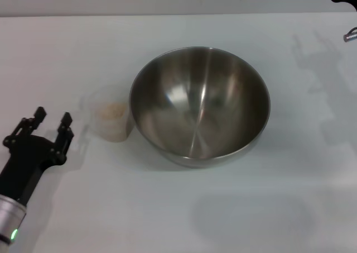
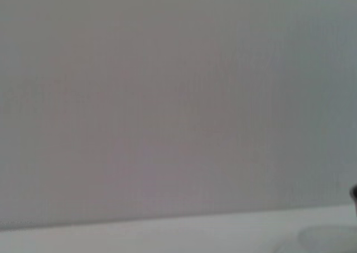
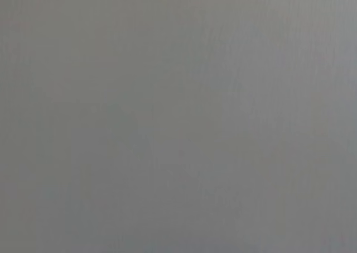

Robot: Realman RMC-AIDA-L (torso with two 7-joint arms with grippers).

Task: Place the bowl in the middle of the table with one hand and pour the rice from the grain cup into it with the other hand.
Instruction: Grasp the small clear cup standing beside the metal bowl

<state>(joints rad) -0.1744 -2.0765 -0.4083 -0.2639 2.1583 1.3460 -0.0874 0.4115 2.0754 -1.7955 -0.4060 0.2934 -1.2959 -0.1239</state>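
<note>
Head cam high, above table (image 1: 184,208)

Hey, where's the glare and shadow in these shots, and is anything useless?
Head view: bright reflections streak inside the bowl, and soft arm shadows lie on the table. Left wrist view: mostly blank grey wall above a strip of table. Right wrist view: featureless grey, showing nothing.

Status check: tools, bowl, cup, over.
Left tool open, short of grain cup. Right tool at far right edge. Bowl mid-table, empty. Rice unpoured.
</note>
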